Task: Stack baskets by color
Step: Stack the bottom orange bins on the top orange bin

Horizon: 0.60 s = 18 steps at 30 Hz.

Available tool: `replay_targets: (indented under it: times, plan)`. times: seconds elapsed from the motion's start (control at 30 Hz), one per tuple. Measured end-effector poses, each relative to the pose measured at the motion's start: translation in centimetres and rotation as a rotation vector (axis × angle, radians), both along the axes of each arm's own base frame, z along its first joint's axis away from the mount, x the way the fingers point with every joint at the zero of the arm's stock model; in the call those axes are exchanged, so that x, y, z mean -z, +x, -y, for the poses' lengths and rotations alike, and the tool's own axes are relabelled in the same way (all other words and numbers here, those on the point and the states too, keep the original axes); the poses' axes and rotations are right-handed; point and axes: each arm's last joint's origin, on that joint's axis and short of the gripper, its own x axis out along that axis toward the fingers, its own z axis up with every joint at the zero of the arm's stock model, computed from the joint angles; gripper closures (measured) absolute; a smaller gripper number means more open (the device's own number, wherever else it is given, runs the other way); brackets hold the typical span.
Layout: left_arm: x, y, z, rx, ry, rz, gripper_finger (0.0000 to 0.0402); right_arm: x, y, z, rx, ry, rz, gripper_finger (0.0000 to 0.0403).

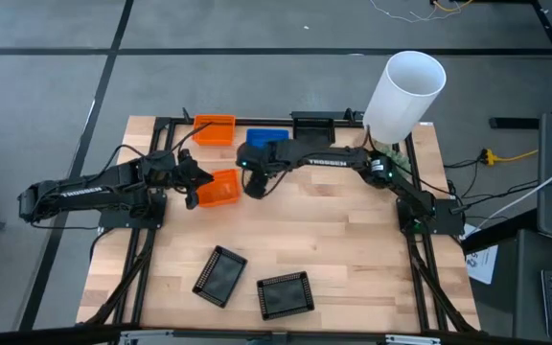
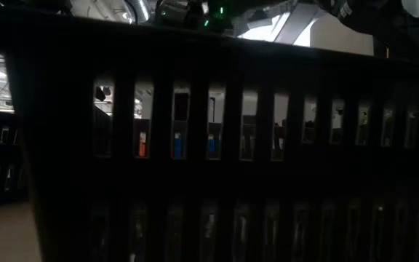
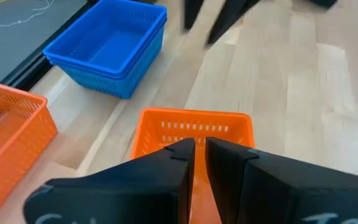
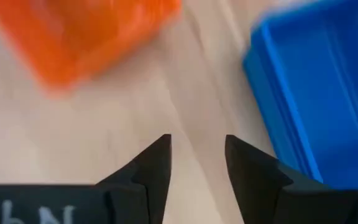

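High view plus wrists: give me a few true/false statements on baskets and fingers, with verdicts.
1. The left gripper is shut above an orange basket. True.
2. The right gripper holds a blue basket. False: its fingers are open over bare wood, with the blue baskets beside them.
3. Two black baskets lie separate on the near part of the table. True.
4. The white cylinder stands at the table's left side. False: it is at the far right corner.
5. A second orange basket sits at the far edge, next to the blue ones. True.
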Motion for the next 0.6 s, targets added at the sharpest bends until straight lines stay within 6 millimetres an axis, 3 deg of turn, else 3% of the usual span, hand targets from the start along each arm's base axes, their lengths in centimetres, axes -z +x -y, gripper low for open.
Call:
replay_targets:
  times: [0.2,0.33,0.6]
  plan:
    - [0.0,0.0,0.0,-0.010,0.001,0.000,0.0372,-2.5,-4.2,-1.4,-0.053,-0.027,-0.391,0.0252]
    - [0.0,0.0,0.0,-0.017,-0.012,0.002,0.0372,-2.4,-6.6,-1.7,-0.045,-0.014,-0.445,0.0252]
    - [-0.4,0.3,-0.1,-0.040,-0.041,0.065,0.0372,-1.4,-16.7,-4.9,0.293,-0.103,-0.553,0.0252]
